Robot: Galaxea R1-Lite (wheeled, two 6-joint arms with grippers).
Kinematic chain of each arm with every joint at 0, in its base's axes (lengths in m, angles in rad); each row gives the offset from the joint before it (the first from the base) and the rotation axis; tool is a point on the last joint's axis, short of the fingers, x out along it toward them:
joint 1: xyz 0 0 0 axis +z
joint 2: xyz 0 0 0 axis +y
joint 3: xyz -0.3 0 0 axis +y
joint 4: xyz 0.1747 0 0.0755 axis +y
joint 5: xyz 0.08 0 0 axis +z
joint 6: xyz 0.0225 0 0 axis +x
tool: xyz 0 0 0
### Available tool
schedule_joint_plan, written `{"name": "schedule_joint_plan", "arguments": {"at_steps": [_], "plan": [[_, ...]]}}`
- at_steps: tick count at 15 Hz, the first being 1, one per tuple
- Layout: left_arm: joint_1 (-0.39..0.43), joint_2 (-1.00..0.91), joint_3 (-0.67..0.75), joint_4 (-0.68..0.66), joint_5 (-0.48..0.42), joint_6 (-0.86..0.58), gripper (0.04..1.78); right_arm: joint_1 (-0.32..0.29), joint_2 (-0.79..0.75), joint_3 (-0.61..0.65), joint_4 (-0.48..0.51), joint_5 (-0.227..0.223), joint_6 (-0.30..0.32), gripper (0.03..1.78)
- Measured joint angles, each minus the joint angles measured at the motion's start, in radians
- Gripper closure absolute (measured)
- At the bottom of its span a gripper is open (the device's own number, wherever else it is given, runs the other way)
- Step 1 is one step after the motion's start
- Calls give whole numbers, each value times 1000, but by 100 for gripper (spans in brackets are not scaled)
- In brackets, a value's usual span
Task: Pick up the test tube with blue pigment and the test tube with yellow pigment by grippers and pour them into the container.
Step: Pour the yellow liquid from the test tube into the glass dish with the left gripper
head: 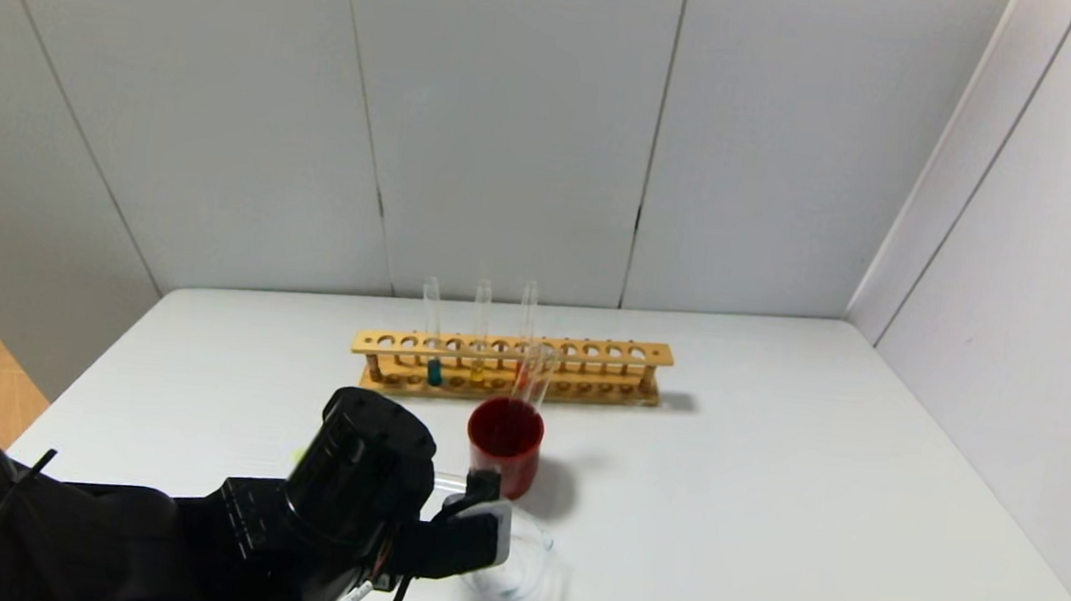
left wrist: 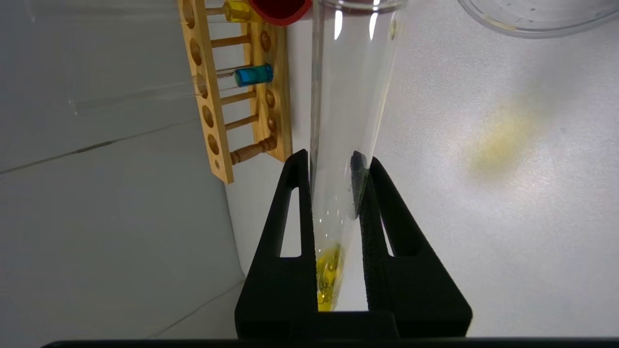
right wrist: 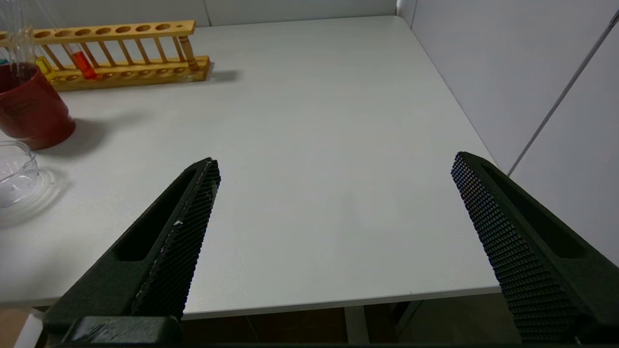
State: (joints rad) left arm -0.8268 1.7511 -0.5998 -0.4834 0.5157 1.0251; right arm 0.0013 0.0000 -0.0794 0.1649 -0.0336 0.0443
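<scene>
Yellow liquid sits pooled in the rounded bottom of a long clear glass test tube (left wrist: 346, 145), and the left gripper (left wrist: 331, 166) is clamped on that tube low down, its two black fingers pressing the glass from both sides just above the pigment. The tube lies roughly level, its open mouth reaching toward the low clear glass beaker (head: 519, 576) near the desk's front edge; judging by this, the hold near the closed end lets the mouth swing over the beaker's rim for pouring, though most of the yellow has not run out. Only a small amber-yellow bit shows in this tube, so I cannot tell whether it is the bright yellow one the task means.

Behind the beaker stands an opaque dark-red cup (head: 504, 441) with an empty clear tube leaning in it. Toward the desk's back edge a pale wooden rack (head: 511, 367) holds upright the thin glass tube with teal-blue pigment (head: 434, 369), another tube with bright yellow liquid (head: 478, 368) and one with red liquid (right wrist: 83, 65).

Over the desk's front right corner hangs the right gripper (right wrist: 333, 241), fingers spread wide apart and holding nothing, probably kept free for the blue tube
</scene>
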Motion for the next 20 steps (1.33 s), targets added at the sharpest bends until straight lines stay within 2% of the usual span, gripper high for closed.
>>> {"name": "schedule_joint_plan", "arguments": {"at_steps": [13,20], "plan": [[2,97,-21,0,15,60,151,0,0,0,0,0,0,6],[3,122,-35,0,71,156,151,0,0,0,0,0,0,6]]}}
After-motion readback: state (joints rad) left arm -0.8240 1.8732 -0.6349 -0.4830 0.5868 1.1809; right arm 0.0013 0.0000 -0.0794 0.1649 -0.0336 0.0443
